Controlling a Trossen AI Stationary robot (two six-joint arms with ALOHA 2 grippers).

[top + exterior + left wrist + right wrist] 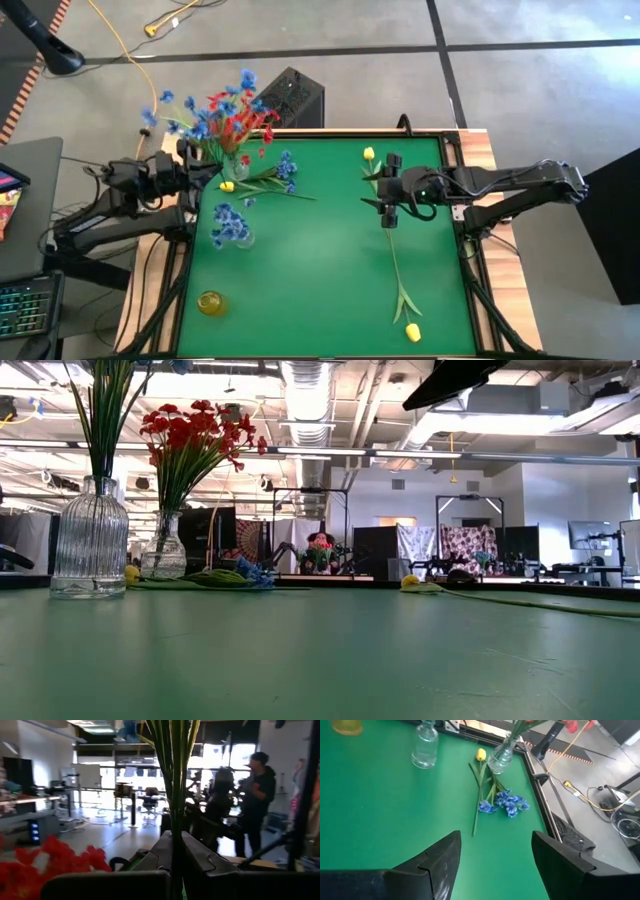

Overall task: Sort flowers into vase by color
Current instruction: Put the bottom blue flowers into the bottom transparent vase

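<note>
My left gripper (pixel 193 163) is at the table's far left corner, beside the vase of red flowers (pixel 238 160), and is shut on upright green stems (pixel 172 795). Their blue blossoms (pixel 200 112) spread above it. A second clear vase (pixel 238 236) stands upright on the table and holds blue blossoms. A yellow tulip (pixel 227 186) and a blue spray (pixel 287 168) lie flat on the mat by the red vase. My right gripper (pixel 389 212) is open and hovers right of centre, over the end of a long tulip stem (pixel 398 272) whose bud (pixel 412 332) lies near the near edge. Another tulip bud (pixel 368 153) lies by the far edge. My left gripper (pixel 172 865) pinches the bundle of green stems (pixel 172 827) between its two fingers. The stems stand upright and run up past the fingers to the blossoms. Their lower ends are hidden behind the fingers.
A small yellow glass jar (pixel 210 302) stands near the table's near left corner. The green mat (pixel 320 260) is bare across its middle. A raised frame rims the table. In the left wrist view a person (pixel 257 795) stands in the room beyond.
</note>
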